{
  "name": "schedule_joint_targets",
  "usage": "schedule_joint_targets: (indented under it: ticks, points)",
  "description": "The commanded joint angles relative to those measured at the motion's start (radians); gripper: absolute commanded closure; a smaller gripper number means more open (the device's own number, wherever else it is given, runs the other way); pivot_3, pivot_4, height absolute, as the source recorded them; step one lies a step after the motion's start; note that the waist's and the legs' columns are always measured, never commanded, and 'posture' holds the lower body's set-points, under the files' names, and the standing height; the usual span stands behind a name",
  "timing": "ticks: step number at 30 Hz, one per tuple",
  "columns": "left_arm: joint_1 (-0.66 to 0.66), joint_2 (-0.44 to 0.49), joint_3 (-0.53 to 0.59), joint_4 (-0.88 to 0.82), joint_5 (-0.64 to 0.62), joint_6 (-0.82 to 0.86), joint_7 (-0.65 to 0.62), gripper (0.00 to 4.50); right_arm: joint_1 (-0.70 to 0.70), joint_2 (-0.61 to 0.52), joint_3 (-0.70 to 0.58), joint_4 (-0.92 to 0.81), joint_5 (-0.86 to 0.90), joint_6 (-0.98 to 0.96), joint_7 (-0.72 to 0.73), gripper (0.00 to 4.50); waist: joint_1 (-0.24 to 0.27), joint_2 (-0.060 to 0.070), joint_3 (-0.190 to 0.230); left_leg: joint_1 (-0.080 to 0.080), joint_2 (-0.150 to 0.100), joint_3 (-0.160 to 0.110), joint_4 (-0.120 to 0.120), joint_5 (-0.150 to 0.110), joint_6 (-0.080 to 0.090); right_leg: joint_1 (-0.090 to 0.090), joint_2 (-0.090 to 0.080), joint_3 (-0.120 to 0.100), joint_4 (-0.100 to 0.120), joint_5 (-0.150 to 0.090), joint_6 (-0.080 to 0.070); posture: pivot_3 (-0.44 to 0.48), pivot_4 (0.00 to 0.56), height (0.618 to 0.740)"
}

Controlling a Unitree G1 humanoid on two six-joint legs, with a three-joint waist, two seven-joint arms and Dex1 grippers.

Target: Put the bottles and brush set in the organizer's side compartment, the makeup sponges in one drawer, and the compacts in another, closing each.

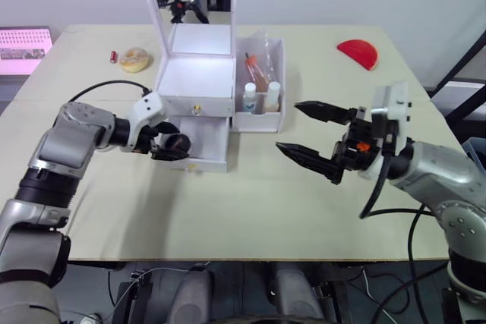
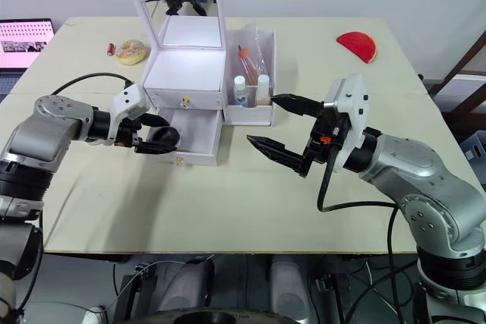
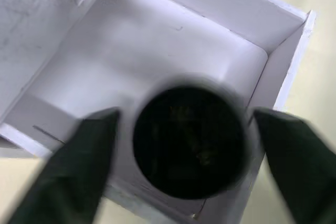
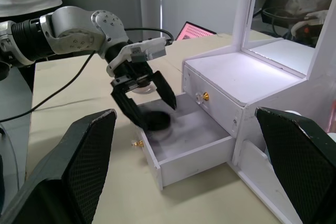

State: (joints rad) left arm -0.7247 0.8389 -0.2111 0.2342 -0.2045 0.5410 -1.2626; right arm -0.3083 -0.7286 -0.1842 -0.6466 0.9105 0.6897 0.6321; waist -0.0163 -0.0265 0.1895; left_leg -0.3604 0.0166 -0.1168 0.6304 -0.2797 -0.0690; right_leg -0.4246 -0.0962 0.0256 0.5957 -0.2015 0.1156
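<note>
1. My left end effector [image 1: 168, 144] sits at centre left of the head view, over the open lower drawer [image 1: 203, 144] of the white organizer [image 1: 196, 73]. Its fingers are parted around a round black compact [image 4: 156, 121], which looks blurred, as if just let go or about to drop.
2. I judge the step in hand to be stowing the compacts in this drawer.
3. My right end effector [image 1: 315, 135] hangs at centre right above the desk [image 1: 250, 202], fingers spread wide, gripping nothing.
4. The bottles [image 1: 260, 96] and the brush set [image 1: 257, 66] already stand in the side compartment, upper centre.
5. A yellowish round item [image 1: 135, 59] and a red half-round piece [image 1: 358, 52] lie on the desk at the upper left and upper right.
6. Next, I should confirm the compact is resting flat inside, then lift my left end effector clear of the drawer walls.
</note>
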Motion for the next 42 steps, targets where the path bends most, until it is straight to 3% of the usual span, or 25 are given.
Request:
schedule_joint_targets:
  ticks: [1,7,12,20,24,28,36,42]
  points:
    - [-0.040,0.009,0.025,-0.010,0.007,0.013,0.004,0.05,-0.005,-0.011,-0.029,-0.039,0.014,-0.011,-0.006,0.00,0.000,0.000,0.000,0.000,0.000,0.000,0.000,0.000,0.000,0.000,0.000,0.000,0.000,0.000,0.000,0.000,0.150,0.739]
    - [-0.063,0.010,0.052,-0.024,-0.017,0.045,0.011,0.05,-0.010,-0.011,-0.025,-0.035,0.012,-0.012,-0.004,0.00,0.000,0.000,0.000,0.000,0.000,0.000,0.000,0.000,0.000,0.000,0.000,0.000,0.000,0.000,0.000,0.000,0.150,0.739]
    - [-0.015,0.082,0.199,-0.114,-0.161,0.211,-0.023,0.05,-0.007,-0.027,-0.048,-0.024,0.017,-0.014,0.014,0.00,-0.004,0.000,0.000,0.000,0.000,0.000,0.000,0.000,0.000,0.000,0.000,0.000,0.000,0.000,0.000,0.000,0.150,0.739]
    - [0.302,0.199,0.559,-0.231,-0.241,0.334,0.124,0.05,0.063,-0.098,-0.140,0.056,-0.017,-0.039,0.090,0.00,-0.019,0.000,0.000,0.002,0.000,0.000,-0.001,0.000,0.000,0.000,0.000,0.000,0.001,-0.001,0.002,0.000,0.150,0.739]
    - [0.493,0.229,0.752,-0.205,-0.214,0.280,0.166,0.05,0.151,-0.124,-0.241,0.124,-0.044,-0.069,0.145,0.00,-0.019,0.000,0.000,0.001,0.000,0.000,-0.001,0.000,0.000,0.001,0.000,0.000,0.001,-0.002,0.002,0.000,0.150,0.739]
    - [0.645,0.240,0.894,-0.066,-0.157,0.155,0.213,0.05,0.298,-0.166,-0.368,0.216,-0.096,-0.108,0.245,0.00,-0.012,0.000,0.000,0.002,0.000,0.000,-0.001,0.000,0.000,0.001,0.000,0.000,0.000,-0.002,0.001,0.000,0.150,0.739]
    - [0.773,0.200,1.000,0.005,-0.145,0.016,0.289,0.05,0.468,-0.174,-0.473,0.448,-0.250,-0.283,0.400,0.00,0.003,-0.001,0.000,0.004,0.000,0.001,0.000,0.000,0.000,0.003,-0.001,0.000,0.000,-0.004,0.003,0.000,0.150,0.739]
    - [0.827,0.156,1.005,-0.047,-0.158,-0.009,0.325,0.05,0.477,-0.158,-0.459,0.463,-0.267,-0.317,0.413,0.00,-0.006,-0.001,0.000,0.004,0.001,0.001,-0.001,0.000,0.000,0.002,-0.001,0.000,0.001,-0.004,0.002,0.000,0.150,0.739]
